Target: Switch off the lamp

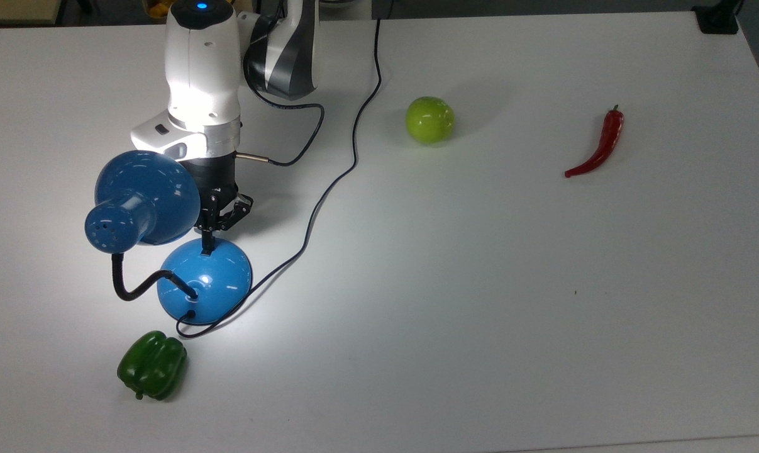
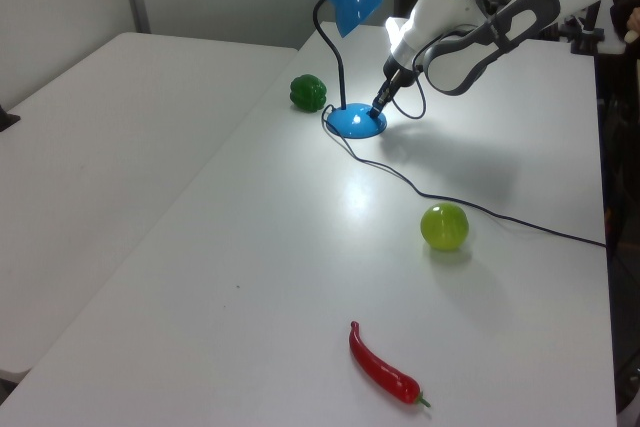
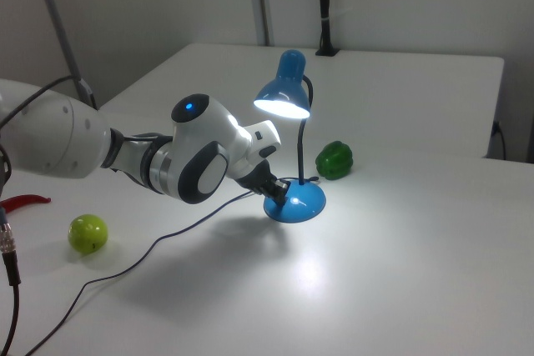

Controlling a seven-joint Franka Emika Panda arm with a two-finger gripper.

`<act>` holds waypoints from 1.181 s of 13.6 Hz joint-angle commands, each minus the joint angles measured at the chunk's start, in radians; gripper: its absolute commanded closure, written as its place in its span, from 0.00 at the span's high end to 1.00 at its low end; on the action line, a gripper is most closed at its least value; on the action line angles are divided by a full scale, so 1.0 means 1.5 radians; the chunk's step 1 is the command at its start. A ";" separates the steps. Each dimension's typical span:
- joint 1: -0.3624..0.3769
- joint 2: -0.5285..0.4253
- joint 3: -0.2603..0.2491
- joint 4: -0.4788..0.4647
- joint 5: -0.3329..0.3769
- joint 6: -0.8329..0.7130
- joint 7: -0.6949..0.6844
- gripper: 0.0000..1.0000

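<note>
The lamp (image 1: 165, 245) stands at the top view's left side of the white table (image 1: 480, 314), and its blue cone shade (image 3: 282, 96) is lit, throwing a bright patch on the table beside the round base (image 1: 204, 280). The gripper (image 1: 208, 246) points down at the far edge of this base, and its tip touches the dome at the place of the small switch (the tip covers the switch in the top view). The fingers look pressed together with nothing between them. The black cord (image 1: 329, 189) runs from the base toward the far edge of the table. A green bell pepper (image 1: 152, 365) lies near the base on its near side. A green apple (image 1: 429, 119) and a red chili pepper (image 1: 598, 146) lie well apart to the top view's right.
</note>
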 commanded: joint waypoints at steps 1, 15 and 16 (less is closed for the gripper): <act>0.002 0.018 0.003 0.009 0.010 0.039 0.006 0.00; 0.000 -0.046 0.003 -0.032 0.004 -0.111 -0.002 0.00; 0.001 -0.067 0.003 -0.030 0.001 -0.154 -0.003 0.00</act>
